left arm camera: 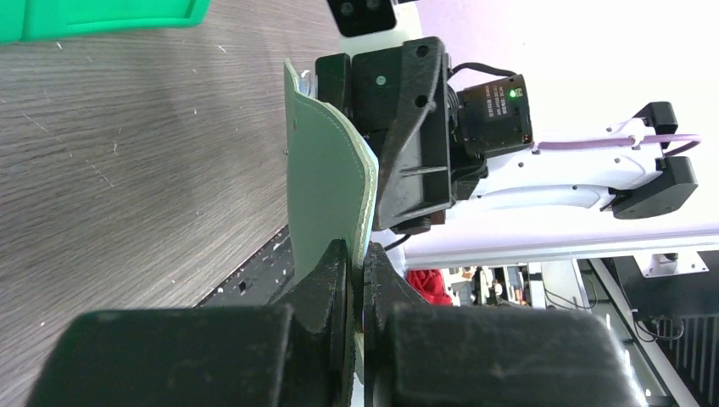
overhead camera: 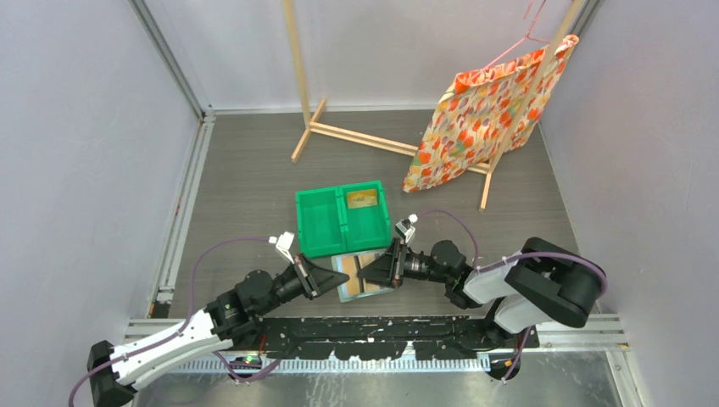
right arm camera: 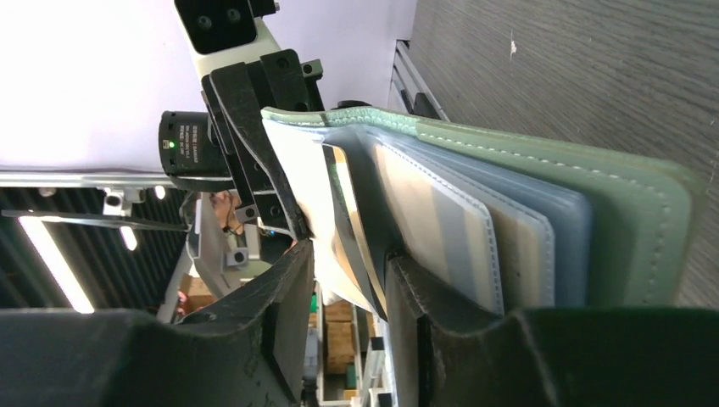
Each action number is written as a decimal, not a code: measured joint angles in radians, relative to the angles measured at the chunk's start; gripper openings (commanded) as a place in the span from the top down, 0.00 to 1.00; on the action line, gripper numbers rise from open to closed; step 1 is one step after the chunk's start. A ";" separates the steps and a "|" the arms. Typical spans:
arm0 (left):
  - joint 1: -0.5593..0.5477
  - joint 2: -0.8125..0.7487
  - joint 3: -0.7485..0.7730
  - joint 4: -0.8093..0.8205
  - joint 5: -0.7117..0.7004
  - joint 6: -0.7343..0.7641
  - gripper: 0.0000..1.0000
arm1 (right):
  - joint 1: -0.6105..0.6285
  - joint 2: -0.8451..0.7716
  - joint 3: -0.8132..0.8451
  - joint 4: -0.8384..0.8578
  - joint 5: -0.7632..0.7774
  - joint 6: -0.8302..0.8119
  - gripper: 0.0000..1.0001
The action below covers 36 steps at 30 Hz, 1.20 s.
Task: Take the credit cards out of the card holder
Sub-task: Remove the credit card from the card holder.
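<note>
Card holder [right arm camera: 627,237]: soft, floppy; just beside green bin [overhead camera: 342,219].
Left gripper [left arm camera: 356,280]: clamped on its flap.
Right gripper [right arm camera: 348,288]: half-closed round an inner layer; hold unclear.
Credit cards [overhead camera: 370,284]: stiff, slick; pinch the exposed edge.

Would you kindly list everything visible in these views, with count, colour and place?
holder: one, grey-green, open, between the grippers
bin: one, green, two compartments, mid-table
cards: one tan in the bin's right compartment; more in the holder, count unclear
rack: one, pale wood, far side
bag: one, orange floral, hanging on the rack
table: one, grey wood-grain
left gripper: black, shut on the holder's flap
right gripper: black, jaws astride an inner layer of the holder; grip unclear
</note>
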 measured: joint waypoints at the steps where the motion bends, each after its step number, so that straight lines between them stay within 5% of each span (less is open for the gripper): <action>1: 0.000 -0.001 0.000 0.001 0.001 0.002 0.99 | -0.001 0.026 -0.008 0.039 0.000 0.016 0.61; 14: 0.000 -0.190 0.000 -0.064 -0.003 0.002 1.00 | -0.019 -0.002 -0.031 0.187 -0.006 0.075 0.85; 24: 0.000 -0.167 0.000 -0.054 -0.003 -0.007 0.99 | -0.025 -0.006 -0.021 0.179 -0.037 0.082 0.78; 32: 0.000 -0.126 0.000 -0.011 -0.002 -0.008 0.99 | -0.028 -0.006 0.001 0.165 -0.061 0.080 0.99; 36: 0.000 -0.122 0.000 -0.009 -0.003 -0.010 0.99 | -0.032 -0.006 0.001 0.166 -0.063 0.080 0.99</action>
